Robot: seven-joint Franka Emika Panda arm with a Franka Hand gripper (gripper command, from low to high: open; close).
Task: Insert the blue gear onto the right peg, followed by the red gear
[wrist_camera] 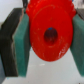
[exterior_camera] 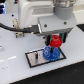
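Exterior view shows the gripper (exterior_camera: pixel 56 40) clenched on the red gear (exterior_camera: pixel 55 41), holding it just above the grey black-framed plate (exterior_camera: pixel 35 57) — directly over the blue gear (exterior_camera: pixel 50 52), which lies at the end of that plate toward the exterior view's right. That gear seems to sit on the right peg, though the peg itself is hidden beneath it; the twin pin (exterior_camera: pixel 37 54) stands bare farther along the plate. Wrist view fills with the red gear (wrist_camera: pixel 49 34), its centre hole dark, pinched between two teal pads (wrist_camera: pixel 22 45) — both pressed against its smooth round side.
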